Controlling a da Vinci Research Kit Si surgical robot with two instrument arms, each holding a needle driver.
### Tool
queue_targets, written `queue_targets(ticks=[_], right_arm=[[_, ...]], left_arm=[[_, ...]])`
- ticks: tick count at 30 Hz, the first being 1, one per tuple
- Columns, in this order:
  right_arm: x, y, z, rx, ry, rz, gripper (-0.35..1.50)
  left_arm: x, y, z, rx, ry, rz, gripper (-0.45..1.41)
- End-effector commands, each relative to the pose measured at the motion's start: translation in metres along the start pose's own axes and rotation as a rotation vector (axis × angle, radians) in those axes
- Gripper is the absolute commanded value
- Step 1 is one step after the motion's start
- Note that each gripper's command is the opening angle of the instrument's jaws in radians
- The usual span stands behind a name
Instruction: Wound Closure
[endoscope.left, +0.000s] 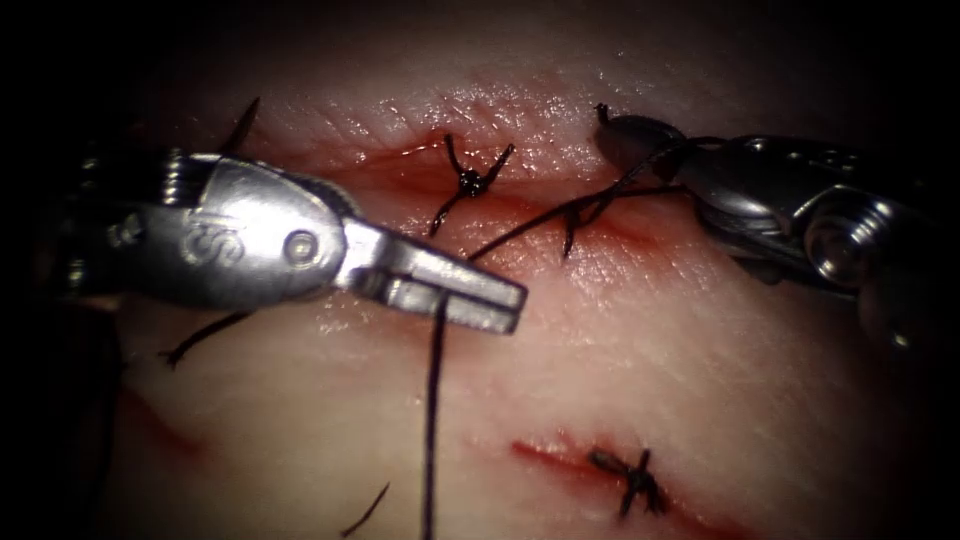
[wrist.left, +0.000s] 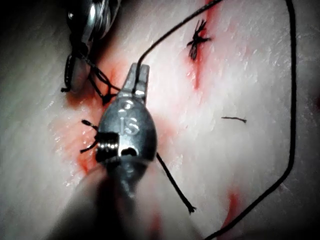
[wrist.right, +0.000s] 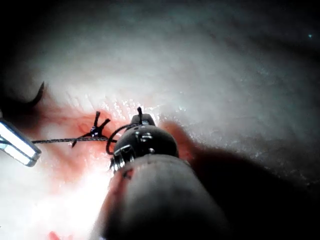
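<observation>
— What do our left tool's fingers (endoscope.left: 500, 300) grip?
— We see them closed on the thread (endoscope.left: 432, 420), which hangs down from them and also runs right toward a stitch on the cut (endoscope.left: 600, 215).
— And our right tool (endoscope.left: 625, 135)?
— Its fingers look closed with thread wrapped about them, just above the cut.
— Around that?
— A tied knot (endoscope.left: 468, 182) sits on the cut, red fluid (endoscope.left: 400, 165) along it, on the tissue (endoscope.left: 700, 380). We can't make out the needle.
</observation>
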Motion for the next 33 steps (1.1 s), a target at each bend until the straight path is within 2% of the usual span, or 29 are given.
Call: queue_targets(ticks=[1,9,12,25,33], right_arm=[[0.0006,-0.0005,0.0006,0.012,0.027,-0.030,-0.35],[0.0000,-0.0014,-0.0005,0.037,0.064,-0.050,-0.35],[-0.0004,-0.0017,-0.0014,0.046,0.090,-0.063,-0.35],[-0.0016,-0.0025,-0.0027,0.073,0.134,-0.127,-0.35],[-0.0029,-0.0027,-0.0029,0.089,0.141,-0.143,-0.35]], left_arm=[[-0.0005,-0.0011,0.0000,0.013,-0.011,-0.004,-0.45],[-0.0021,-0.0041,-0.0027,0.049,-0.037,-0.056,-0.45],[-0.0045,-0.0064,-0.0044,0.074,-0.061,-0.100,-0.45],[-0.0117,-0.0121,-0.0074,0.134,-0.097,-0.229,-0.45],[-0.0136,-0.0130,-0.0105,0.173,-0.042,-0.287,-0.45]])
